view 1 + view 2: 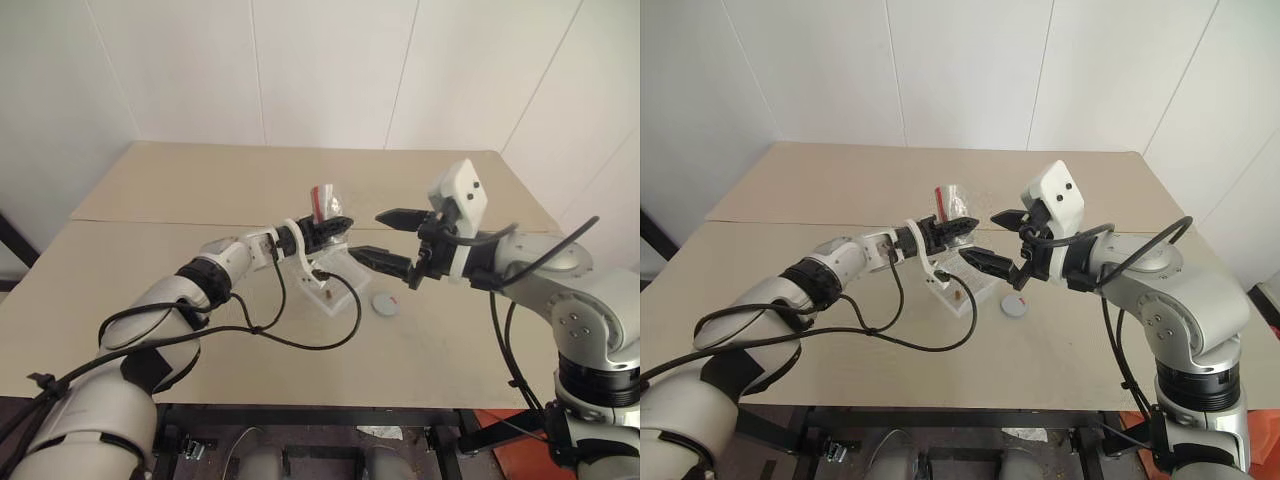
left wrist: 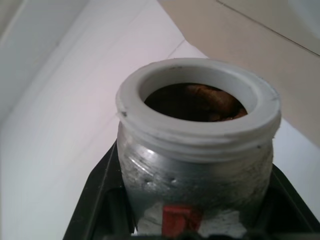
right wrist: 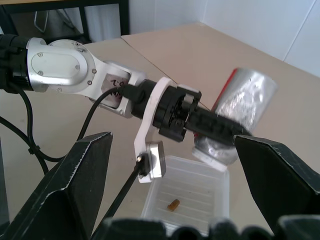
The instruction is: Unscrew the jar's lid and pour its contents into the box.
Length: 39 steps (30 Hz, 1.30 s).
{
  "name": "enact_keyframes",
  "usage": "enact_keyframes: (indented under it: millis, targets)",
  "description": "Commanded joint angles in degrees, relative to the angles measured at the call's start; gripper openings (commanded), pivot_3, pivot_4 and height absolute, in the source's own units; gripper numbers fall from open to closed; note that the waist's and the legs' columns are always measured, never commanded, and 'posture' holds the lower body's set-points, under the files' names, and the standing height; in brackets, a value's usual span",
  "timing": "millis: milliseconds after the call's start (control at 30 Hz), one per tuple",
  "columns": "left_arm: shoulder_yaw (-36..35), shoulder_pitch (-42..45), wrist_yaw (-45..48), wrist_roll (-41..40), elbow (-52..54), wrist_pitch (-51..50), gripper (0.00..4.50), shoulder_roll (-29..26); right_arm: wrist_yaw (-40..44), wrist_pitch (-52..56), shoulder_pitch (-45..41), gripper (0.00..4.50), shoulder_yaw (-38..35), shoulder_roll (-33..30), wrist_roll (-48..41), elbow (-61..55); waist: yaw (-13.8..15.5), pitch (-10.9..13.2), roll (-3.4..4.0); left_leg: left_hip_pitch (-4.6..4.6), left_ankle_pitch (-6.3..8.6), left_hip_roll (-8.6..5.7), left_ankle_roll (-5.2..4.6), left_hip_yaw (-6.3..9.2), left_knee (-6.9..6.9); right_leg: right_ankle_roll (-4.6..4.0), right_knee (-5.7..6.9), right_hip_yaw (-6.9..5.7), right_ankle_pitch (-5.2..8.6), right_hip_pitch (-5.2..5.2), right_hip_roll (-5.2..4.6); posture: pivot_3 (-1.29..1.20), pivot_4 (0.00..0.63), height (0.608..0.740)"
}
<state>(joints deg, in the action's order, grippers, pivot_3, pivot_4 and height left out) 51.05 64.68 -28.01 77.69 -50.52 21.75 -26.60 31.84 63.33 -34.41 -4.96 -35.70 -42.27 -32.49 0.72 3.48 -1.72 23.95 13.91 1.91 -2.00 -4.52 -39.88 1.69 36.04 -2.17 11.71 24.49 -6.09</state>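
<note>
While the lid lies on the table and one piece sits in the box, the task reads as only partly complete.

Progress: lid (image 1: 384,303) is off and lies flat on the table (image 1: 200,190), just beside the box (image 3: 210,176). A small reddish-brown piece (image 3: 173,204) rests on the box floor. The left wrist view shows brownish matter in the mouth of the jar (image 2: 197,150); it is loose contents still inside.

Remaining: judged from this, empty the jar into the box, then set it down.

Left gripper (image 1: 952,226): clamped on the jar, holding it in the air, tipped over the box with its mouth toward the box's near corner.

Right gripper (image 1: 383,238): jaws spread wide, carrying nothing, raised just beside the jar and above the lid.

Jar material: opaque, shiny silvery cylinder with scuffed walls, a red mark on its side, a thick white rim and a threaded neck.

Lid: flat round grey disc, about as wide as the jar.

Box: shallow square tray of translucent white plastic, open at the top, with a ribbed floor.

Table: smooth matte beige surface with one seam across it.
</note>
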Motion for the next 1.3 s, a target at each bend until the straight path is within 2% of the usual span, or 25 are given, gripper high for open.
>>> enact_keyframes:
  millis: [33,67,167,267,333,433,500,600,833,900,933,1067,1100,1300]
  targets:
    - [-11.1,-2.8,7.9,-17.1,2.1,4.8,2.03,-1.2,-0.8,-1.3,0.0,4.48,-1.4,-0.1,-0.5,-0.8,-0.1,1.5,-0.03,0.00,0.00,0.01,0.00,0.00,0.00,0.00,0.00,0.00,0.00,0.01,0.00,0.00,0.150,0.740]
    - [-15.3,-5.0,12.9,-23.9,3.5,4.8,2.03,-1.1,-0.9,-1.5,0.1,4.48,-1.6,0.0,-0.5,-0.6,-0.2,2.4,-0.12,-0.40,0.04,0.06,-0.05,-0.01,-0.02,-0.07,0.08,0.03,0.05,-0.36,-0.06,0.00,0.150,0.740]
    - [-26.6,-11.8,26.3,-42.8,9.2,3.9,2.03,-0.4,-0.9,-3.2,0.9,4.48,-1.3,0.1,0.4,-0.4,-0.8,2.8,0.12,-0.28,-0.07,0.20,-0.11,0.18,0.03,-0.19,0.13,0.12,0.00,-0.04,-0.18,0.00,0.150,0.740]
    - [-39.1,-19.2,42.7,-66.0,19.6,-11.4,2.03,4.3,-1.0,-4.1,1.2,4.48,-1.0,0.4,0.8,0.1,-1.0,3.0,0.17,-0.10,-0.05,0.05,-0.15,0.23,0.05,-0.14,0.18,0.12,0.02,0.09,-0.16,0.00,0.150,0.740]
    - [-45.0,-23.4,47.8,-75.7,26.3,-20.2,2.03,6.4,-1.1,-4.5,1.1,4.48,-0.7,0.6,1.0,0.6,-0.9,3.0,0.16,0.00,-0.02,0.04,-0.20,0.30,-0.01,-0.08,0.15,0.07,0.05,0.09,-0.16,0.00,0.150,0.740]
    - [-50.5,-26.9,50.5,-84.4,33.4,-31.9,2.03,8.8,-1.3,-4.6,1.0,4.48,-0.6,0.8,0.9,1.0,-0.9,3.0,0.16,-0.02,0.00,-0.04,-0.24,0.43,-0.03,-0.02,0.00,0.03,0.05,-0.06,-0.16,0.00,0.150,0.740]
    - [-53.2,-29.6,51.0,-88.3,36.1,-37.0,2.03,10.0,-1.5,-4.5,0.7,4.48,-0.7,0.9,0.7,1.2,-0.9,3.0,0.15,-0.18,0.01,-0.06,-0.24,0.50,-0.03,0.00,-0.02,0.02,0.06,-0.23,-0.16,0.00,0.150,0.740]
    - [-53.6,-32.8,50.2,-88.2,38.0,-38.8,2.03,10.5,-1.7,-4.4,0.6,4.48,-0.6,0.8,0.6,1.3,-0.9,3.0,0.16,-0.35,0.00,-0.07,-0.23,0.55,-0.02,0.00,0.02,0.02,0.06,-0.35,-0.16,0.00,0.150,0.740]
    - [-54.2,-36.5,49.9,-87.7,36.6,-35.9,2.03,12.2,-2.6,-3.8,0.6,4.48,-1.1,0.9,-0.3,0.7,-0.6,3.0,0.14,-0.43,0.00,-0.08,-0.22,0.55,0.01,-0.01,-0.01,0.04,0.06,-0.41,-0.14,0.00,0.150,0.740]
    - [-53.5,-37.4,50.5,-86.4,36.0,-34.5,2.77,11.6,-2.7,-3.6,0.5,4.50,-1.2,0.8,-0.6,0.5,-0.5,3.0,0.15,-0.43,0.00,-0.08,-0.22,0.55,0.04,-0.02,-0.02,0.04,0.06,-0.40,-0.14,0.00,0.150,0.740]
    - [-53.4,-37.9,50.9,-86.3,36.6,-34.4,2.97,11.4,-2.7,-3.6,0.5,4.50,-1.3,0.8,-0.7,0.5,-0.5,3.0,0.15,-0.43,0.00,-0.08,-0.22,0.55,0.05,-0.02,-0.03,0.04,0.06,-0.39,-0.14,0.00,0.150,0.740]
    - [-54.0,-41.2,52.5,-87.7,43.7,-37.2,4.31,9.3,-2.2,-3.6,0.6,4.50,-1.6,0.2,-0.8,0.7,-0.7,3.1,0.15,-0.36,0.00,-0.06,-0.22,0.54,0.08,-0.03,-0.05,0.05,0.06,-0.31,-0.14,0.00,0.150,0.740]
    - [-54.5,-42.5,53.4,-88.3,46.0,-38.4,4.49,8.3,-2.1,-3.7,0.7,4.50,-1.6,0.0,-0.8,0.8,-0.7,3.2,0.14,-0.36,0.00,-0.06,-0.22,0.55,0.09,-0.03,-0.05,0.05,0.06,-0.30,-0.14,0.00,0.150,0.740]
    - [-58.9,-51.7,58.7,-94.8,63.8,-47.7,4.49,0.6,-0.6,-4.2,1.3,4.50,-2.3,-1.7,-0.4,1.6,-1.0,3.5,0.26,-0.34,0.01,0.04,-0.22,0.55,0.16,-0.06,-0.11,0.08,0.08,-0.26,-0.17,0.00,0.150,0.740]
